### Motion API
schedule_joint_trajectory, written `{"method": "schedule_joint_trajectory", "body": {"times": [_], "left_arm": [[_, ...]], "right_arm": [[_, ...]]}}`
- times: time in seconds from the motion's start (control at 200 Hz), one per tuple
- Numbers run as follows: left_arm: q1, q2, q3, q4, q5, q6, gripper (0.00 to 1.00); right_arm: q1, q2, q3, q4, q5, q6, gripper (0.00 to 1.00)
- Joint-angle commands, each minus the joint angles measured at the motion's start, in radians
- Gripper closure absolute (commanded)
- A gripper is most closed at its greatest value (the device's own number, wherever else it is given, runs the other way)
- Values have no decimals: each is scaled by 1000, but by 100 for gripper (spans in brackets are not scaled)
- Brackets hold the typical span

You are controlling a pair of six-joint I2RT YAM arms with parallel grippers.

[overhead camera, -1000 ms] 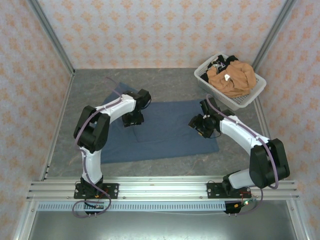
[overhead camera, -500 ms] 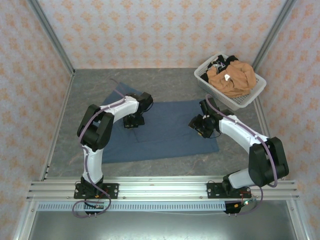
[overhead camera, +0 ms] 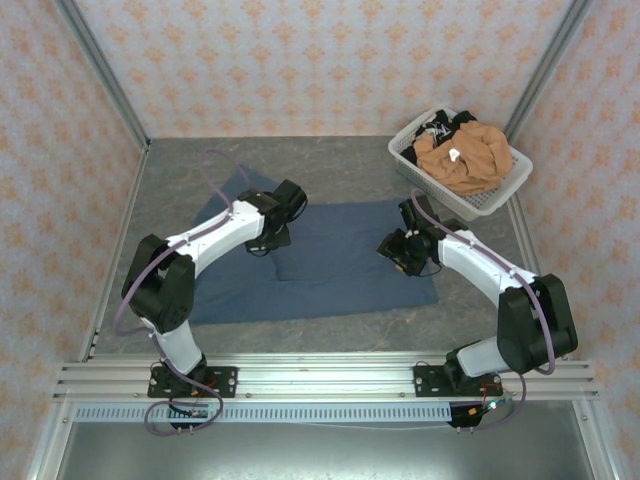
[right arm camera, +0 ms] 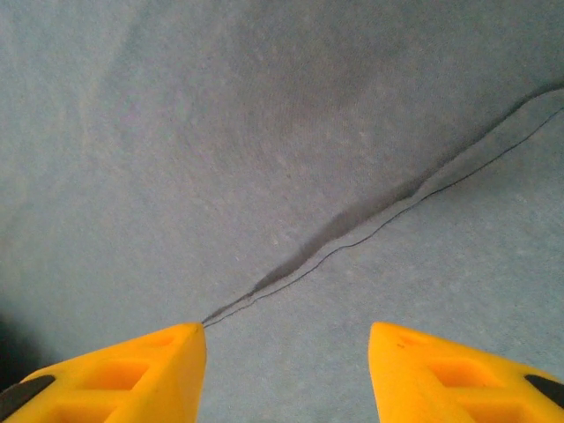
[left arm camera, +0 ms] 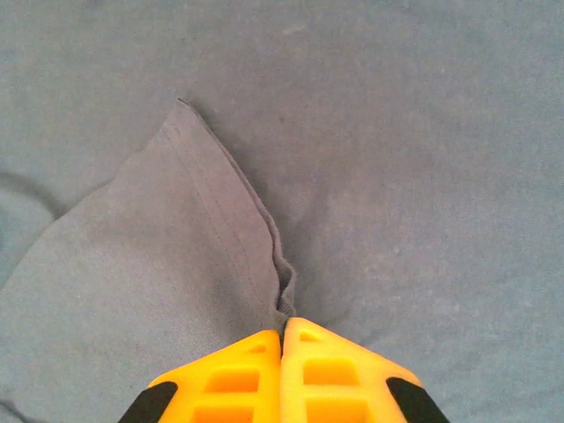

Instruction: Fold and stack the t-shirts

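Note:
The slate-blue t-shirt [overhead camera: 330, 265] lies spread on the grey table, with a flap folded in over its middle. My left gripper [overhead camera: 268, 240] is raised over the shirt's left part, shut on a fold of the blue cloth [left arm camera: 280, 304]; the pinched hem rises away from the yellow fingertips. My right gripper [overhead camera: 405, 250] hovers low over the shirt's right side, open, its yellow fingers [right arm camera: 132, 370] straddling a seam line [right arm camera: 352, 242] with nothing between them. An orange-tan t-shirt [overhead camera: 465, 155] with a white tag sits in the basket on darker shirts [overhead camera: 445, 125].
The white lattice basket [overhead camera: 500, 195] stands at the back right against the metal frame post. Patterned walls close in the table on three sides. An aluminium rail [overhead camera: 320, 375] runs along the near edge by the arm bases.
The left arm has swung its elbow out to the left, and the gripper has shut and risen a little. The right arm has stayed still.

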Motion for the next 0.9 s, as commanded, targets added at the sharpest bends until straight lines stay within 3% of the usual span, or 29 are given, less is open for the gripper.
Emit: {"method": "schedule_joint_trajectory", "body": {"times": [0.0, 0.025, 0.055, 0.115, 0.165, 0.325, 0.635, 0.896], "left_arm": [[-4, 19, -23, 36, -42, -4, 100], [-4, 26, -23, 36, -41, -4, 100], [-5, 33, -20, 34, -39, -5, 92], [-8, 27, -22, 32, -47, -9, 54], [-13, -10, -36, 45, -66, -11, 42], [-3, -123, -67, 56, -103, -22, 41], [133, -50, -88, 114, 38, -45, 41], [199, 78, -3, 35, -21, -34, 43]], "right_arm": [[3, -8, -5, 3, -3, 0, 49], [2, -9, -5, 0, -3, -1, 49], [2, -10, -6, -1, -3, -1, 49], [2, -16, -8, -2, -4, 1, 49], [3, -22, -9, -7, -2, 1, 49], [2, -30, -28, -3, 2, 3, 49], [2, 10, -16, 38, -29, 13, 51], [5, 46, 0, 68, -61, 22, 54]]}}
